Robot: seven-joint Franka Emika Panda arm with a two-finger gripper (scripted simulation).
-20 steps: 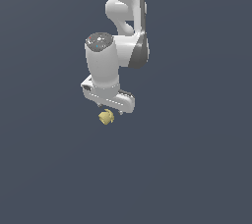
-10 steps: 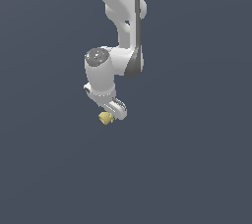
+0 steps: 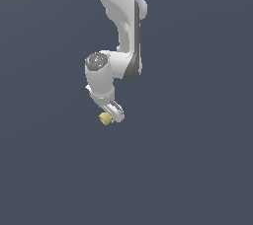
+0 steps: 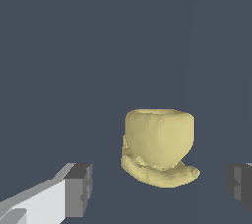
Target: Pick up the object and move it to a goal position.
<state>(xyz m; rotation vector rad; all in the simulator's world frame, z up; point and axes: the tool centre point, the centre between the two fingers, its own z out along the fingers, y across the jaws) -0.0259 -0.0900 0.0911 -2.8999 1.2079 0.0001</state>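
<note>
Object (image 4: 158, 145) is seen between the open jaws of the gripper (image 4: 160, 188), off toward five o'clock, ungripped.

No text, label, brand, number or sign can be read anywhere, neither on the white arm (image 3: 121, 31) nor on the pale-yellow object (image 4: 158, 145)

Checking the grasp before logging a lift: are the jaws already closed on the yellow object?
No: in the wrist view the yellow object sits between the two fingertips with clear gaps either side.
</note>
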